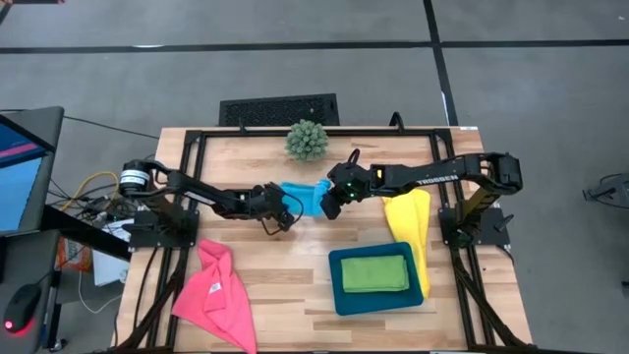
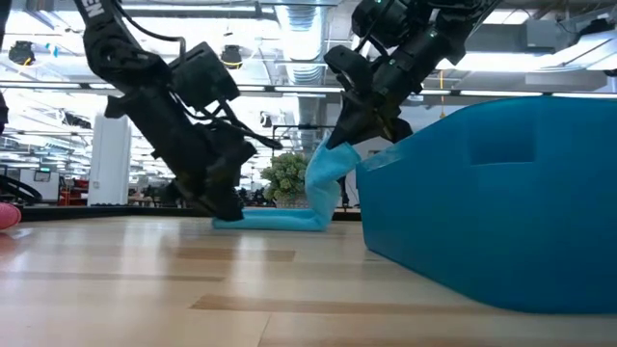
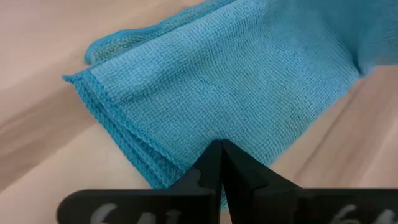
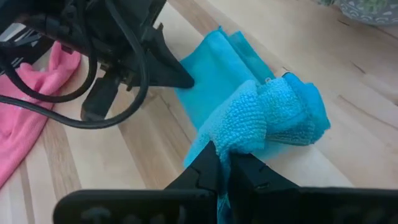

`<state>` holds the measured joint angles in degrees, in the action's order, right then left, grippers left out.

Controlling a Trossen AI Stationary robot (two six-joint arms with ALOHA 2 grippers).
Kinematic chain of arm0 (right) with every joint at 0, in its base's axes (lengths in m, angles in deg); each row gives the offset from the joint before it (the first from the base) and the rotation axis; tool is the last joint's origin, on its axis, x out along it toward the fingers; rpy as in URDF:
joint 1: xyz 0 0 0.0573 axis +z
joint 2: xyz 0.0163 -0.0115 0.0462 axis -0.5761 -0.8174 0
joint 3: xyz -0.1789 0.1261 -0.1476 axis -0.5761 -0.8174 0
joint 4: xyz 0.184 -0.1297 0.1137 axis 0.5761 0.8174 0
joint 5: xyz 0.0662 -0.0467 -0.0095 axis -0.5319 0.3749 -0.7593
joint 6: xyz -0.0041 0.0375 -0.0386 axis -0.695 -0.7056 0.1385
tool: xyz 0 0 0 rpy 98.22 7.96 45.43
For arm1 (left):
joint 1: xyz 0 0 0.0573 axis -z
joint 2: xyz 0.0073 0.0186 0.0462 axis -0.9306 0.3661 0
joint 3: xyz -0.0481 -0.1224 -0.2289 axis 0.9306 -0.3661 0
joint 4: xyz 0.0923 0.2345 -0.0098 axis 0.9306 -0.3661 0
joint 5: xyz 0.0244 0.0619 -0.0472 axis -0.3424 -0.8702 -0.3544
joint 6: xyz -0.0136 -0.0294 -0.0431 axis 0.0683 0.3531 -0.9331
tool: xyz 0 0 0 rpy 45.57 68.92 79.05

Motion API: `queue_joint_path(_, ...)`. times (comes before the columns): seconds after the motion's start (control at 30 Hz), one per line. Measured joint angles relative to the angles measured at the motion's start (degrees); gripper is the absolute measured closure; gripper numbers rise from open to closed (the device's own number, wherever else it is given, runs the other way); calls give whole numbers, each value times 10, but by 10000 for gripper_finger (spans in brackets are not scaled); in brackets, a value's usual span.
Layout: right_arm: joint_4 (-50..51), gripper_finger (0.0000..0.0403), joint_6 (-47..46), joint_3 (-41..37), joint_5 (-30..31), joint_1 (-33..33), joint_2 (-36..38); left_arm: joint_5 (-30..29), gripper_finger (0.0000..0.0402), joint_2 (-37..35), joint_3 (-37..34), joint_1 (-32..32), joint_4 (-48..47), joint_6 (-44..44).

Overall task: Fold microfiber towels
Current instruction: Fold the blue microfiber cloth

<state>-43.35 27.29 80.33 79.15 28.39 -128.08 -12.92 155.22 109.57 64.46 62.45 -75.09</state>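
A sky-blue microfiber towel (image 1: 303, 195) lies at mid-table, partly folded. Its flat part (image 2: 275, 219) rests on the wood and its right end rises to my right gripper (image 1: 328, 207), which is shut on it. My left gripper (image 1: 288, 218) is shut, with its tips down on the towel's flat part. A pink towel (image 1: 212, 291) lies crumpled at the near left. A yellow towel (image 1: 413, 224) lies at the right, beside the tray. A green towel (image 1: 375, 273) lies folded in the teal tray (image 1: 339, 295). My left gripper presses its shut fingertips (image 3: 221, 149) down on the blue towel's flat layered part (image 3: 186, 118), close to a stitched edge. It comes slanting down from the table's left. That part lies flat on the wood. My right gripper pinches a bunched end of the blue towel (image 4: 264, 121) between its two fingers, slanting down from the table's right. This end is lifted off the table. The cloth hangs from it (image 2: 325, 183) and curves down to the flat part.
A spiky green ball plant (image 1: 307, 141) stands at the far middle of the table. The teal tray fills the near right and stands as a wall (image 2: 492, 193) close in the low view. Bare wood (image 1: 285, 285) lies between the pink towel and the tray.
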Motion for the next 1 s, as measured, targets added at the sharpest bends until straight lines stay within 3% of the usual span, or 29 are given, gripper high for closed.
queue_joint_path(0.5,-57,365,0,1,-5,4,-31,11,402,54,73,4,-2,35)
queue_joint_path(1.0,-134,365,7,0,-32,-1,-85,13,402,55,83,4,-5,42)
